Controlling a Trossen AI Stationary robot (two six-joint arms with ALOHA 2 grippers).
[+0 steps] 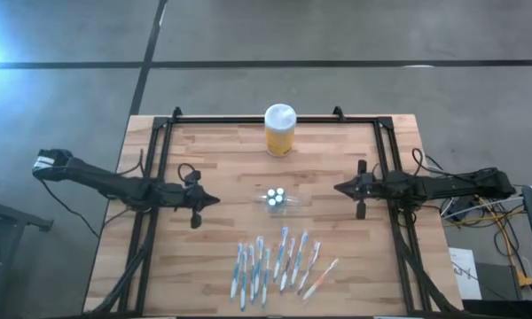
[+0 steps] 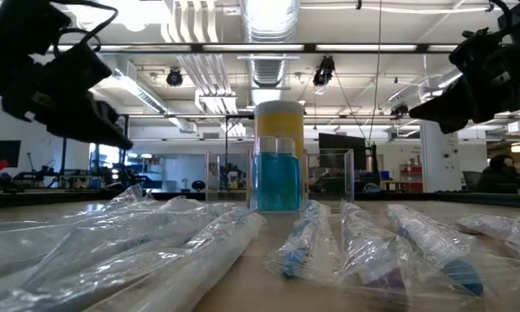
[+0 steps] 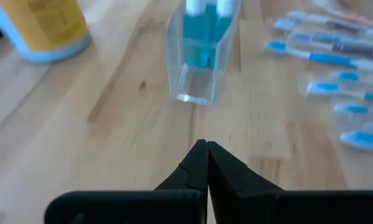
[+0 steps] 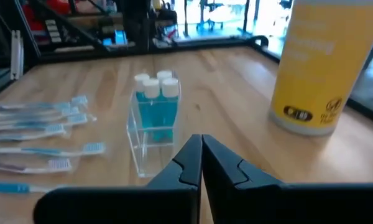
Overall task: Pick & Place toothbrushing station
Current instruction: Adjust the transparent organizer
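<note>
The toothbrushing station (image 1: 279,200) is a small see-through plastic holder with blue, white-capped tubes in it. It stands upright on its base at the table's middle; it also shows in the low view (image 2: 277,178), the left wrist view (image 3: 202,53) and the right wrist view (image 4: 154,127). My left gripper (image 1: 215,200) is shut and empty, left of the holder and apart from it. My right gripper (image 1: 337,188) is shut and empty, right of the holder and apart from it.
A yellow jar with a white lid (image 1: 279,130) stands at the table's far edge, behind the holder. Several wrapped toothbrushes (image 1: 279,263) lie in a row near the front edge. Black frame rails (image 1: 151,177) run along the table's left, right and far sides.
</note>
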